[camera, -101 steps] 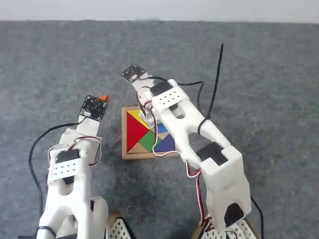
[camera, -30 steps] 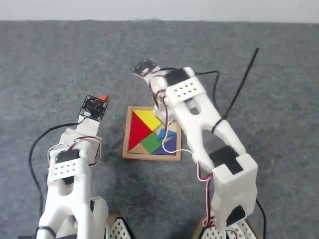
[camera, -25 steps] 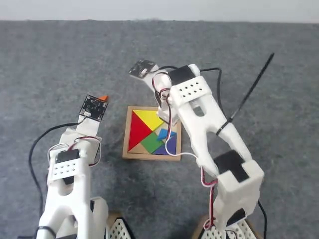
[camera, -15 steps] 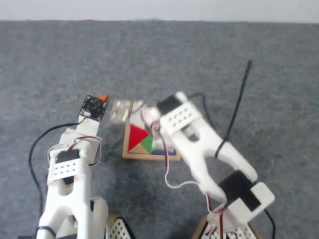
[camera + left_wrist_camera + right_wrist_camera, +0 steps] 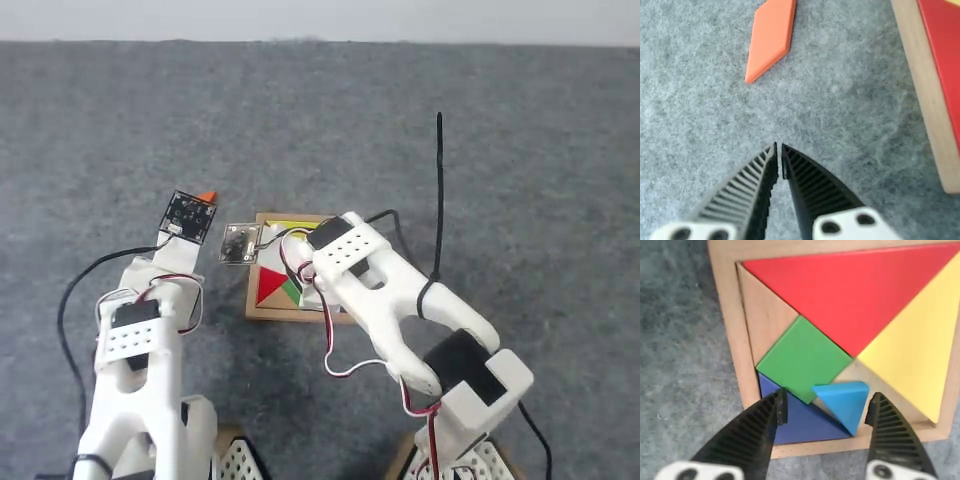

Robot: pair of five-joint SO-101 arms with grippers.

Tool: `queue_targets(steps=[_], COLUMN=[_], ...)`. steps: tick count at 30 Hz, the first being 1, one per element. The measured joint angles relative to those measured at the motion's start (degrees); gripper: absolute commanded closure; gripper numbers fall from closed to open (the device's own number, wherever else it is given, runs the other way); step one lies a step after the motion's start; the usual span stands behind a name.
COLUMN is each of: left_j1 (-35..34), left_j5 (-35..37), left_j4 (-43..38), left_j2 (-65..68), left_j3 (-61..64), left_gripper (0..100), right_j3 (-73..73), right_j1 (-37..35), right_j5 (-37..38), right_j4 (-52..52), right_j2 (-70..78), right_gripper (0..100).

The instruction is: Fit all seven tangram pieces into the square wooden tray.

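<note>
Nearest me, my left gripper [image 5: 779, 148] hangs just above the grey, felt-like mat [image 5: 540, 260], its ribbed jaws pinched together on nothing. To its right, the right gripper [image 5: 828, 400] is spread wide over the square wooden tray [image 5: 725, 315]. It straddles a small light blue triangle [image 5: 842, 397] lying askew beside the green square [image 5: 802, 357]. The red triangle [image 5: 850, 295], yellow triangle [image 5: 912, 355] and dark blue triangle [image 5: 800, 425] lie flat inside. The orange parallelogram [image 5: 771, 37] lies on the mat off the tray's far left corner. The mat runs on to a pale wall [image 5: 320, 20].
</note>
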Motion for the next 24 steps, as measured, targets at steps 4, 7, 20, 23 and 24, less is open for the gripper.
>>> queue_targets(steps=[4,7,20,23,24], left_j1=[0.00,0.00,0.00,0.00,0.00], left_j5=[-0.09,-0.26,-0.26,-0.26,-0.26], left_j4=[0.00,0.00,0.00,0.00,0.00], left_j2=[0.00,0.00,0.00,0.00,0.00], left_j3=[0.00,0.00,0.00,0.00,0.00], left_gripper=[98,98,98,98,98], right_j3=[-0.09,-1.76,-4.84,-6.86,-7.56], right_j1=[0.09,0.26,4.57,5.19,5.19], right_j5=[0.00,0.00,-4.92,-7.82,-8.35], right_j4=[-0.53,-1.05,-0.62,-0.53,-0.35], right_j2=[0.18,0.18,1.14,1.14,1.14], right_gripper=[97.4,98.0,99.1,99.1,99.1])
